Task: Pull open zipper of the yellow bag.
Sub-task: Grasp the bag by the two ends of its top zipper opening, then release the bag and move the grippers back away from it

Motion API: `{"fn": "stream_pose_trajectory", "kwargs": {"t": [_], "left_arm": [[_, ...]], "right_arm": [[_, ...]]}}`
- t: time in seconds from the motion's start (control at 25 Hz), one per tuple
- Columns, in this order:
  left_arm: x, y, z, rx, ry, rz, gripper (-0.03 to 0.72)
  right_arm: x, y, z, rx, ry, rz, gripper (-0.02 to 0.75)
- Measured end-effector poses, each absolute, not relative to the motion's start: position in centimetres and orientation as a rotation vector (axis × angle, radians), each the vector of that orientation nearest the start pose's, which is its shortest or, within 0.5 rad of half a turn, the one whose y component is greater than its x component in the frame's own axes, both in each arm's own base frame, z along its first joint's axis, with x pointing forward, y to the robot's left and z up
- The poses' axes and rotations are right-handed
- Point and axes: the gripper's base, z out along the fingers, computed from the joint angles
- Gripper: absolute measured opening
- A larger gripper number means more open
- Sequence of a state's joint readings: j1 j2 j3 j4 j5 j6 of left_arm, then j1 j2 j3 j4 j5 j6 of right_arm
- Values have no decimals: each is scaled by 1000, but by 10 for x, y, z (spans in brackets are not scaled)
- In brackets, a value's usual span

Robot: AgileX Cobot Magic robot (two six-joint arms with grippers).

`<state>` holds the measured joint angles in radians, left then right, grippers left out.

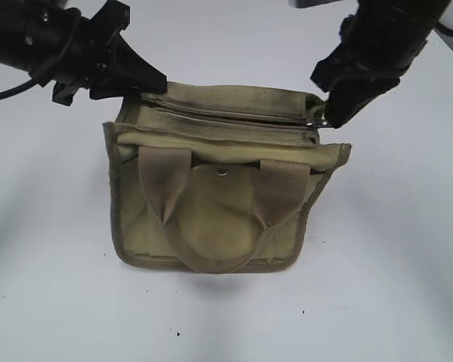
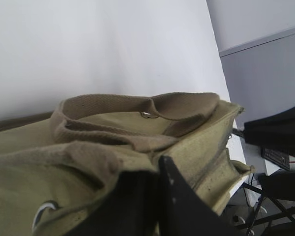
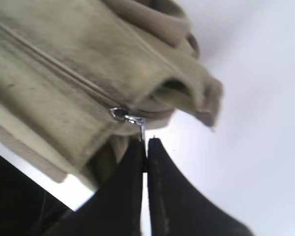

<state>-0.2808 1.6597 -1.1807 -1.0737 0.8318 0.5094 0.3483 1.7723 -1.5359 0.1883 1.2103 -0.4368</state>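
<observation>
Your yellow bag [image 1: 226,204] sits mid-counter [image 1: 392,302], handles toward the near edge, zipper [image 1: 234,117] running along its top. Your right jaws [image 3: 143,145] are clenched on the silver pull tab [image 3: 137,123] at the zipper's right end. Your left jaws [image 1: 155,81] appear clamped on the bag's far-left top corner, though the fabric hides the tips.

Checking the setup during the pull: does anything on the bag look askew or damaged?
Nothing looks damaged. The yellow bag stands upright with the zipper open; the right gripper pinches the pull tab, and the left gripper clamps the opposite corner.
</observation>
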Motion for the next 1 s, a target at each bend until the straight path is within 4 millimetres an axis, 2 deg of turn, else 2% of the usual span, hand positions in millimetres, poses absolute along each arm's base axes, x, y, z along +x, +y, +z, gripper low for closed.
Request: {"fn": "stream_pose_trajectory", "kwargs": {"t": [0.16, 0.36, 0.44, 0.48, 0.6, 0.64, 0.72, 0.84, 1.0], "left_arm": [[318, -153, 273, 205, 2482, -1154, 29], [318, -153, 273, 206, 2483, -1152, 32], [318, -153, 273, 220, 2486, -1139, 58], [317, -152, 273, 235, 2488, -1122, 92], [309, -146, 287, 330, 2462, -1020, 265], [304, -142, 297, 377, 2441, -970, 344], [290, -134, 317, 477, 2401, -861, 432], [259, -119, 346, 531, 2399, -731, 478], [208, -91, 366, 488, 2451, -539, 489]], "right_arm": [[346, 115, 290, -906, 2764, 242, 2], [345, 117, 292, -862, 2766, 320, 15], [343, 119, 297, -842, 2752, 374, 83], [340, 120, 301, -833, 2738, 395, 148], [331, 119, 320, -788, 2700, 417, 383], [326, 118, 328, -768, 2684, 418, 454], [315, 114, 344, -729, 2651, 420, 534], [286, 107, 357, -708, 2623, 423, 573], [232, 92, 353, -704, 2635, 422, 576]]}}
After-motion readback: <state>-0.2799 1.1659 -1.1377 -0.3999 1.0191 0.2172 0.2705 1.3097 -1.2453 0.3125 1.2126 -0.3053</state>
